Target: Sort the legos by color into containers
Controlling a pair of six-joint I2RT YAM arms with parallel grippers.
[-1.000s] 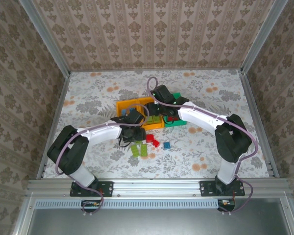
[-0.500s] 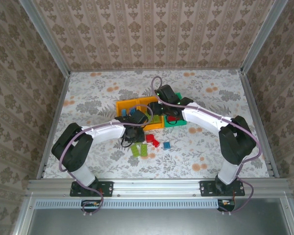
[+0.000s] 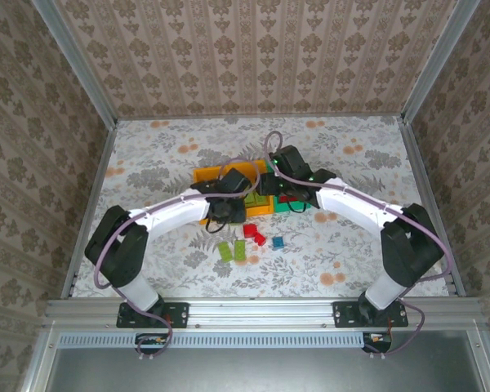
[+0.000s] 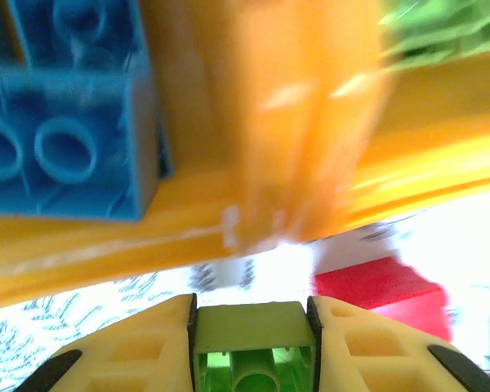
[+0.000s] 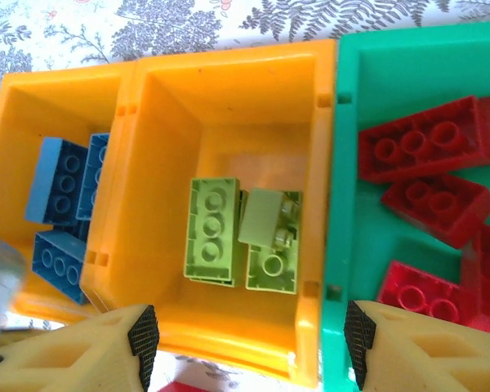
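My left gripper [image 4: 250, 323], clamped on a green lego [image 4: 249, 333], has the greens' orange bin [image 5: 229, 64] just ahead to its right; my right gripper [image 5: 251, 331] hovers over it, jaws apart.

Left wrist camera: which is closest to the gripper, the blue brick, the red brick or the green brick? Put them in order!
1. Green brick: pinched in the left gripper, bottom middle.
2. Red brick: on the table, just to the right.
3. Blue brick: farthest, up left, inside the orange bin.
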